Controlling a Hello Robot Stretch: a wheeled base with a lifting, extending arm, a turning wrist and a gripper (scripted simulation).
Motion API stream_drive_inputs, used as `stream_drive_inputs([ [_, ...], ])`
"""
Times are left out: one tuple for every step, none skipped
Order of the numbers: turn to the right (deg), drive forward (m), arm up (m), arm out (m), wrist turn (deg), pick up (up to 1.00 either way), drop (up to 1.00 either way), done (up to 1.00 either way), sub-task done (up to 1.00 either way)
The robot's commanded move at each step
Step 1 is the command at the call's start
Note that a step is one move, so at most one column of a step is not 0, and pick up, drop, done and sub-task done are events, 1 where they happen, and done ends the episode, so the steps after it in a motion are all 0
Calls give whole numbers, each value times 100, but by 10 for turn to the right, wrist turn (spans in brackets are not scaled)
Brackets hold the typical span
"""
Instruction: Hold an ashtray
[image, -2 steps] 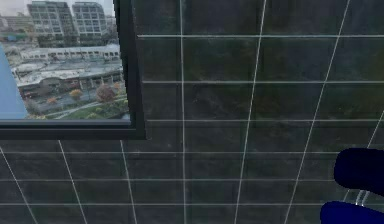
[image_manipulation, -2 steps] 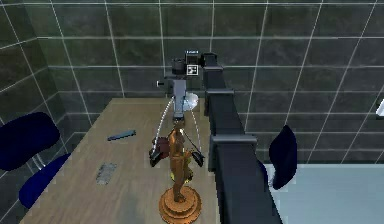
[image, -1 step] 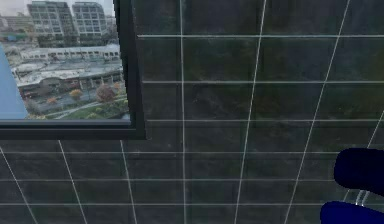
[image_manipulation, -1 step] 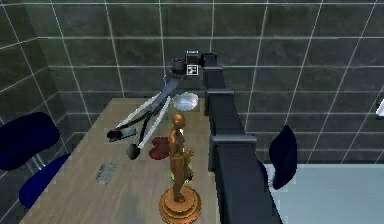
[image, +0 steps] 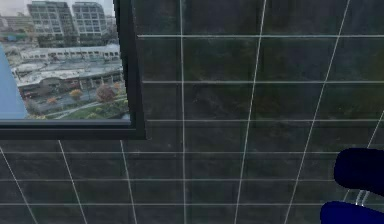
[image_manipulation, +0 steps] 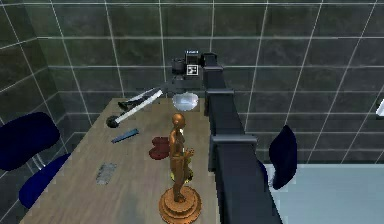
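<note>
On the wooden table (image_manipulation: 120, 190), a small round glass dish, likely the ashtray (image_manipulation: 184, 100), lies toward the far end. My arm (image_manipulation: 235, 150) rises as a dark bar along the table's right side. At its far end are white marker squares (image_manipulation: 196, 62) and the gripper (image_manipulation: 181, 72), just beyond the glass dish. The dish lies on the table at the gripper, so I cannot tell whether the gripper holds anything.
A tall bronze statue (image_manipulation: 180, 170) stands on the table's near end. A dark long tool (image_manipulation: 135, 103), a blue pen (image_manipulation: 125, 136), a red blob (image_manipulation: 158, 148) and a grey item (image_manipulation: 105, 172) lie around. Blue chairs (image_manipulation: 25, 140) (image_manipulation: 283, 155) (image: 360, 175) flank it. A window (image: 60, 60) sits in the dark tiled wall.
</note>
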Motion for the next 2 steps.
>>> stream_drive_inputs([
  [0,0,0,0,450,0,0,0,0],
  [0,0,0,0,60,0,0,0,0],
])
